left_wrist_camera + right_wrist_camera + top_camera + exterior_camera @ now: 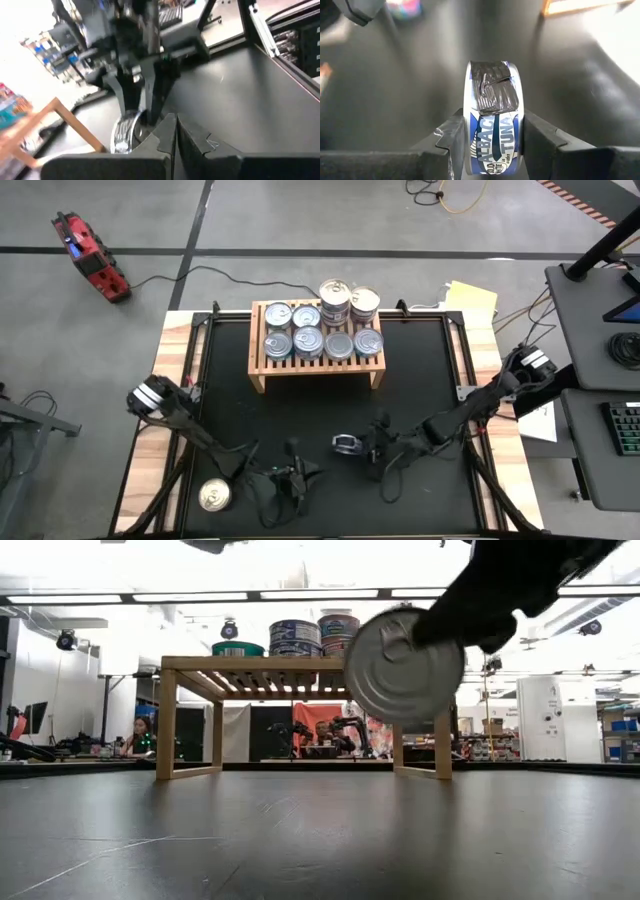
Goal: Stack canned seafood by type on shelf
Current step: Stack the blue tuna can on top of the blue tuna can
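The light-wood shelf [318, 345] stands at the table's far middle with several tins of canned seafood [308, 341] on its slatted top, two of them stacks [334, 302] at its far right. A loose tin [214, 497] lies flat on the black mat at the near left. My right gripper [362, 446] is shut on a blue-and-white tuna tin [492, 125] in front of the shelf, which the low view shows as a tin [404, 665] in the air. My left gripper [308, 472] is shut and holds nothing; it hovers near the table's front, just left of the held tin. My right gripper pinches the tuna tin by its two flat faces, one finger [451, 142] on each, with the labelled side wall [494, 145] showing between them. The fingers come from the table's right, slanting slightly down. The tin stands on edge, lifted clear of the mat.
The black mat between the shelf and the grippers is bare. Aluminium rails [468, 370] frame the table. Beyond the table's left a red device [88, 255] lies on the floor, and a desk [600, 330] stands to the right.
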Controlling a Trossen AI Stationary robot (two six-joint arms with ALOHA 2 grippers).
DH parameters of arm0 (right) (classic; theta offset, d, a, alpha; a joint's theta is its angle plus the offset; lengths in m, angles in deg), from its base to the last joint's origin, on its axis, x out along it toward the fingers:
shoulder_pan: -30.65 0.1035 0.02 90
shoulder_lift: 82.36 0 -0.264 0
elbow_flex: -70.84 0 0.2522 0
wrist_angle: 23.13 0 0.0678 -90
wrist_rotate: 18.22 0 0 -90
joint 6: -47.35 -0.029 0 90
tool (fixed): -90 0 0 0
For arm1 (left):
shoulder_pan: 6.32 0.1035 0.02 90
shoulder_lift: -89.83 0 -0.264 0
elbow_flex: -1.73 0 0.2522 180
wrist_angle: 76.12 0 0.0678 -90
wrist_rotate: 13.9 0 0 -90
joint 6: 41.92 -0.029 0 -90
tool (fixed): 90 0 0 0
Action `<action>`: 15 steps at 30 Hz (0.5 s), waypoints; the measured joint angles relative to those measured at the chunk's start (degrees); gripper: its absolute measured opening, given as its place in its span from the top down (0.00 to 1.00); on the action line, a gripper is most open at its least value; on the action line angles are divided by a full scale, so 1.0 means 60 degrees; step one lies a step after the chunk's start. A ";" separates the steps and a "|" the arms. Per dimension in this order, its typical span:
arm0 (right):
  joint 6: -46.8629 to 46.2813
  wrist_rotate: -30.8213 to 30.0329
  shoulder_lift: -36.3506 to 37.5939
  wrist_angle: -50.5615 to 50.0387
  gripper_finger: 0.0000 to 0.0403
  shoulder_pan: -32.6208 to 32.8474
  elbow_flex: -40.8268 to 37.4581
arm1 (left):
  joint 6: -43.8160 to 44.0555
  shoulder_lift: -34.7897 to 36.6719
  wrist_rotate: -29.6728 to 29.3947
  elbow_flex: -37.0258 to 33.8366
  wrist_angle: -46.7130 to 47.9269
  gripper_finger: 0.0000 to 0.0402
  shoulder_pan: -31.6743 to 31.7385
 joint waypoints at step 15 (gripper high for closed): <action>0.1523 0.0060 0.0239 0.7491 0.65 -0.0539 -0.2803 | -0.0627 0.2917 0.1649 -0.3197 -0.4007 1.00 0.0074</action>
